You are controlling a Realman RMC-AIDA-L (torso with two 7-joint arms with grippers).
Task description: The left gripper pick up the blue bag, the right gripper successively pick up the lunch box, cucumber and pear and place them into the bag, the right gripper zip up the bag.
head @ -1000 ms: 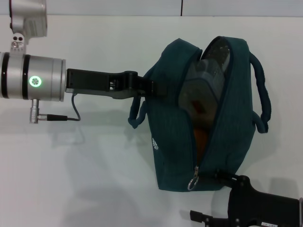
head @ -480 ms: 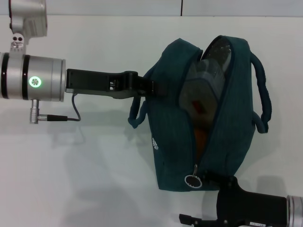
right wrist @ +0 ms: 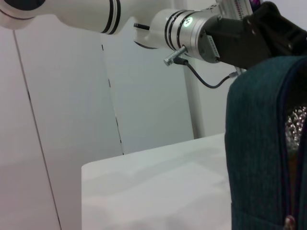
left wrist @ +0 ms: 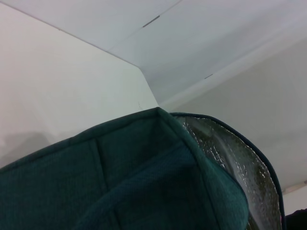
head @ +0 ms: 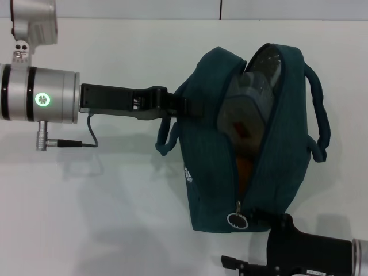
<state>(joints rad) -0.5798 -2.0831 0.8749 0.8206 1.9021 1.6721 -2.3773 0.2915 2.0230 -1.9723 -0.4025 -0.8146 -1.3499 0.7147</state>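
The blue bag (head: 253, 172) stands upright on the white table, its zip open from the top down to the ring pull (head: 237, 221). My left gripper (head: 188, 108) is shut on the bag's left edge by the handle. Inside the opening I see the clear lunch box (head: 248, 106) with its red label, and the orange pear (head: 244, 170) below it. The cucumber is hidden. My right gripper (head: 246, 238) is open at the bag's near bottom corner, one fingertip (head: 259, 214) just right of the ring pull. The left wrist view shows the bag's fabric (left wrist: 144, 182) and foil lining (left wrist: 230, 158).
The white table (head: 115, 218) spreads wide to the left of the bag. The bag's right handle (head: 322, 126) loops out on its far side. In the right wrist view the left arm (right wrist: 192, 28) reaches in above the bag (right wrist: 259, 143).
My right gripper has shifted left toward the zip pull, then eased back slightly. The ring pull has turned from hanging edge-on to showing its full ring. The left arm and bag are still.
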